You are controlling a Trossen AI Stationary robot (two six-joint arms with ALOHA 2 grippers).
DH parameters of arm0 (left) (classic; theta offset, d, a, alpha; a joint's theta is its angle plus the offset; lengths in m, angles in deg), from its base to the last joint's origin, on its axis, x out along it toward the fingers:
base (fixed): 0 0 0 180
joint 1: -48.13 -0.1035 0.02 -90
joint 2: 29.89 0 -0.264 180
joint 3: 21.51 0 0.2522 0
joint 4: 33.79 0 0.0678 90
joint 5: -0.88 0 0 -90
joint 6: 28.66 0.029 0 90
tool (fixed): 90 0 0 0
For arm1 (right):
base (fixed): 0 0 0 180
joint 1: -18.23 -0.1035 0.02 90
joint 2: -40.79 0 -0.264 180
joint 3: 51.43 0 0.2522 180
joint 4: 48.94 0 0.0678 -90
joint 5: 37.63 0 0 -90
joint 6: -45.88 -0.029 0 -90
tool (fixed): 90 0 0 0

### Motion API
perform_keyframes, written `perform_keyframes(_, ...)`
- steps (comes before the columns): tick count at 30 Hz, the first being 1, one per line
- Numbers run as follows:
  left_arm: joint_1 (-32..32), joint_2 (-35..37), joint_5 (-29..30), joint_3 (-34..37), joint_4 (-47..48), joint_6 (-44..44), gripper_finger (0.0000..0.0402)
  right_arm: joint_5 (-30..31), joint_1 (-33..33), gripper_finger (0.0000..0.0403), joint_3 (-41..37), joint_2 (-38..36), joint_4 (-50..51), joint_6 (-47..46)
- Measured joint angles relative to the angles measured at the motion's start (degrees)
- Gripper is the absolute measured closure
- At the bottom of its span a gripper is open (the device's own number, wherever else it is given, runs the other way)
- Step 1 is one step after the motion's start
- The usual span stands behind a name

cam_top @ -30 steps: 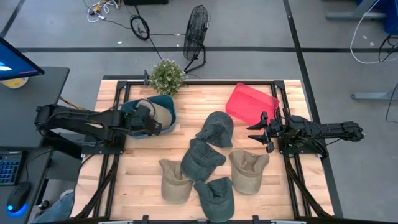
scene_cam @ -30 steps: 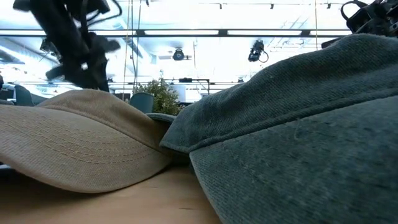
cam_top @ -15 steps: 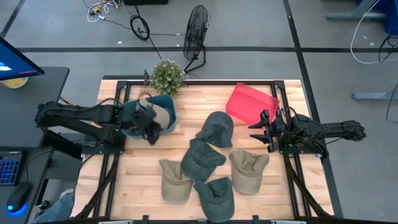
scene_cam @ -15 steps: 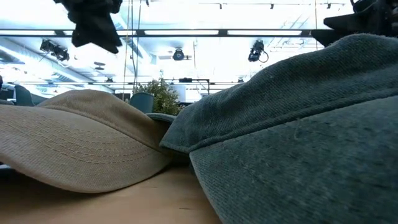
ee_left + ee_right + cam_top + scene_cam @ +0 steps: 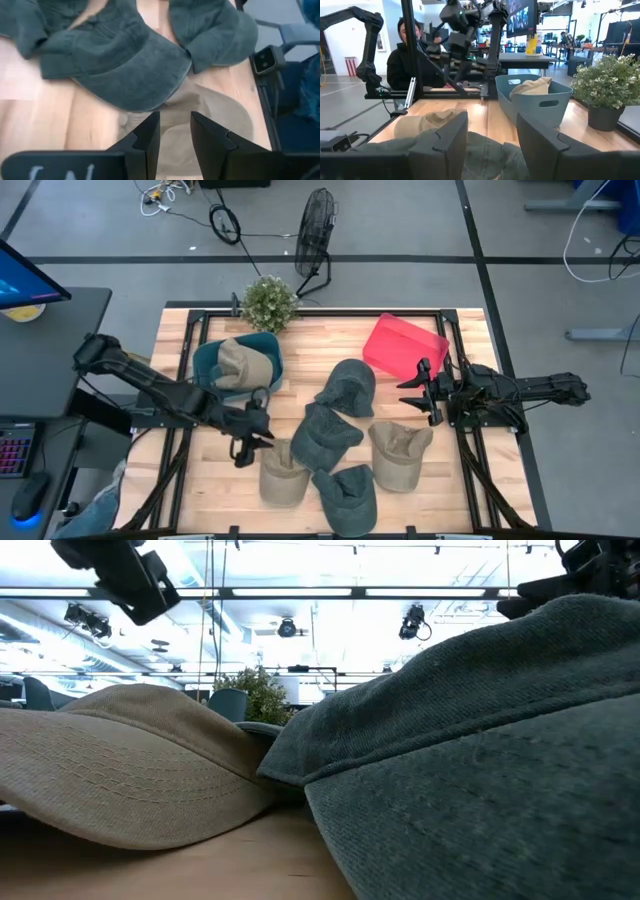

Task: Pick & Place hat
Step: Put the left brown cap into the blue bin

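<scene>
- The left pincer [image 5: 250,438] is being held over the bench [image 5: 215,475], just beside the tan hat [image 5: 280,471] at the front left of the pile; in the left wrist view its fingers [image 5: 145,142] are seen parted, with nothing between them.
- That same tan hat [image 5: 210,117] is being seen under the fingers in the left wrist view, partly covered by a green hat [image 5: 117,67].
- One tan hat [image 5: 240,362] is lying inside the teal bin [image 5: 205,365] at the back left of the bench, near the plant [image 5: 268,302].
- Five more hats are lying in a loose pile at the middle of the bench: three green ones [image 5: 325,437] and two tan ones, the second tan one [image 5: 400,452] at the front right.
- The right pincer [image 5: 420,390] is waiting at the right side of the bench, between the red tray [image 5: 400,345] and the second tan hat; its fingers [image 5: 445,137] are standing apart and are gripping nothing.
- A person [image 5: 412,62] is being seen behind the bench in the right wrist view.
</scene>
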Motion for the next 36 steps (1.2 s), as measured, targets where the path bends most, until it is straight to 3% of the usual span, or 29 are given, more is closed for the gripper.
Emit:
perform_keyframes(7,1.74,-7.42,0.00,0.02,-8.48,2.50,0.0283,0.00,-0.01,0.0230,0.00,0.00,0.29,-1.55)
perform_keyframes(13,1.24,-9.11,0.88,0.04,-9.70,2.49,0.0237,-0.92,-0.18,0.0233,0.21,0.60,0.11,-4.70)
perform_keyframes(17,0.57,-9.17,1.07,0.04,-10.84,2.50,0.0208,-1.09,-0.74,0.0247,5.12,4.77,0.54,-3.93)
perform_keyframes(24,0.28,-9.17,1.08,0.04,-10.84,0.99,0.0191,-1.11,-5.14,0.0261,18.38,20.94,8.67,-2.27)
perform_keyframes(36,0.40,-9.60,1.07,0.02,-11.00,0.99,0.0191,-2.21,-15.59,0.0231,35.15,51.49,20.22,-8.55)
